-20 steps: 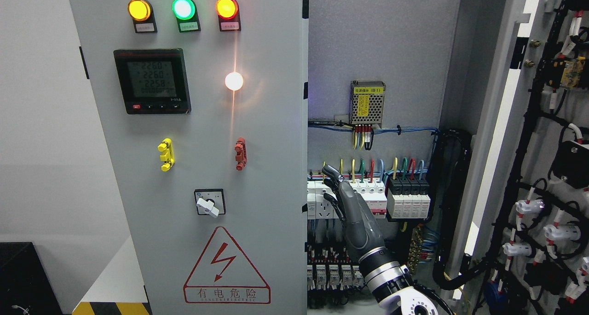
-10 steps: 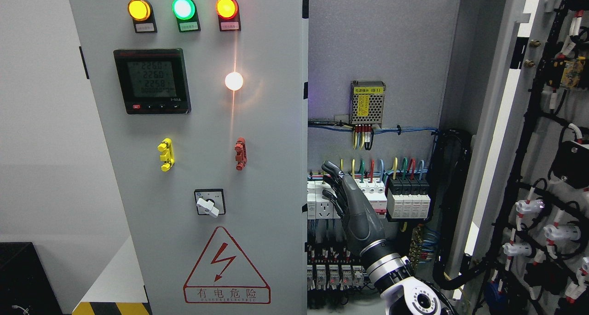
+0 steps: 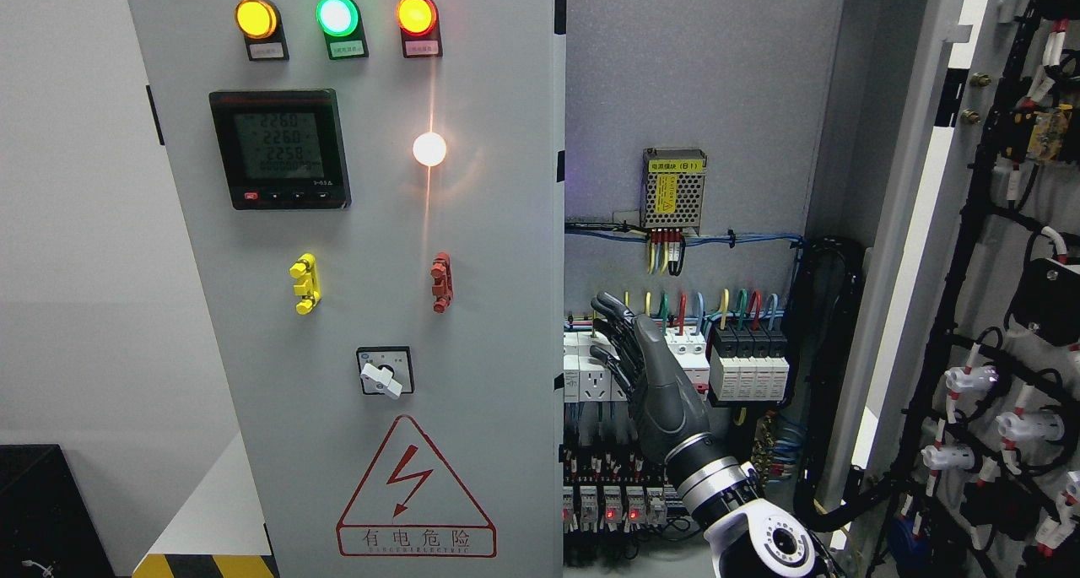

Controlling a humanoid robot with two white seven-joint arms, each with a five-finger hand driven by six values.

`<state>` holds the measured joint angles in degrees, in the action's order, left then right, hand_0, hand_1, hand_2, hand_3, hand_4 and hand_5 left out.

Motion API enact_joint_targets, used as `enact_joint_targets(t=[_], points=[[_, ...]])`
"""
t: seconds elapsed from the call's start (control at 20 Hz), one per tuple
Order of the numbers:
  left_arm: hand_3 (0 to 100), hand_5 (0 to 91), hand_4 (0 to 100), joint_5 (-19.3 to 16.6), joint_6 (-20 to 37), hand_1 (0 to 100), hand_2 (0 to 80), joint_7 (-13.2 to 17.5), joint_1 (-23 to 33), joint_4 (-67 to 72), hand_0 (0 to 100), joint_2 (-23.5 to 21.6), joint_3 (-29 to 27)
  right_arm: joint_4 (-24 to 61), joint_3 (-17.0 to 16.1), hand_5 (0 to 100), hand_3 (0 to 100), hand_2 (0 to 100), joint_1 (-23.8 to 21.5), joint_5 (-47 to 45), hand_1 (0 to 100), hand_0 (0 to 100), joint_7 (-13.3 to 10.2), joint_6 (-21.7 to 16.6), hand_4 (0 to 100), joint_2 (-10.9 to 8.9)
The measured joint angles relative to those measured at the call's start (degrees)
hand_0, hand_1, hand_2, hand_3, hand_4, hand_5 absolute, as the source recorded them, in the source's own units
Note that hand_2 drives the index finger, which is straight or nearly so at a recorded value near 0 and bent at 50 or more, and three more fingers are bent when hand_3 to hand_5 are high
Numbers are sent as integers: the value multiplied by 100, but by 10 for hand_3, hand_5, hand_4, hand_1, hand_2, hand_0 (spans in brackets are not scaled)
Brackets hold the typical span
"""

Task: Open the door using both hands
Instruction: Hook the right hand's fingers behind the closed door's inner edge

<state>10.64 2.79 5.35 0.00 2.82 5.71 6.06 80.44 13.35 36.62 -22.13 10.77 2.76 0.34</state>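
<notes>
The cabinet's left door (image 3: pixel 498 224) is a grey panel with three lamps, a meter (image 3: pixel 279 148), a yellow handle (image 3: pixel 305 283) and a red handle (image 3: pixel 440 282); it stands closed. The right door (image 3: pixel 915 224) is swung wide open to the right, its inner side covered in wiring. My right hand (image 3: pixel 609 332) is dark grey and reaches up from the bottom right into the open half. It hovers in front of the white breakers (image 3: pixel 582 375), just right of the left door's edge. Its fingers are spread toward that edge and hold nothing. No left arm shows.
Inside the cabinet are a perforated power supply (image 3: pixel 673 189), rows of breakers with coloured wires (image 3: pixel 742 350) and a thick black cable bundle (image 3: pixel 831 375). A rotary switch (image 3: pixel 385 371) and a warning triangle sit low on the left door. A black box (image 3: pixel 38 510) stands at the lower left.
My right hand has barely moved in front of the breakers, staying at about the same height. The doors have not moved.
</notes>
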Motion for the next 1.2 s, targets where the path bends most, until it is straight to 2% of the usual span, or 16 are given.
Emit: enact_joint_targets(t=[0.3, 0.65, 1.0, 1.2], points=[[0, 0, 0, 0, 0, 0, 0, 0, 0, 0, 0, 0, 0, -84, -63, 0, 0, 0, 52, -53, 0, 192, 117, 8, 0, -14], [0, 0, 0, 0, 0, 0, 0, 0, 0, 0, 0, 0, 0, -127, -106, 0, 0, 0, 80, -86, 0, 192, 386, 20, 0, -24], [0, 0, 0, 0, 0, 0, 0, 0, 0, 0, 0, 0, 0, -198, -150, 0, 0, 0, 143, -94, 0, 192, 845, 28, 0, -28], [0, 0, 0, 0, 0, 0, 0, 0, 0, 0, 0, 0, 0, -255, -189, 0, 0, 0, 218, -96, 0, 192, 1009, 39, 0, -30]])
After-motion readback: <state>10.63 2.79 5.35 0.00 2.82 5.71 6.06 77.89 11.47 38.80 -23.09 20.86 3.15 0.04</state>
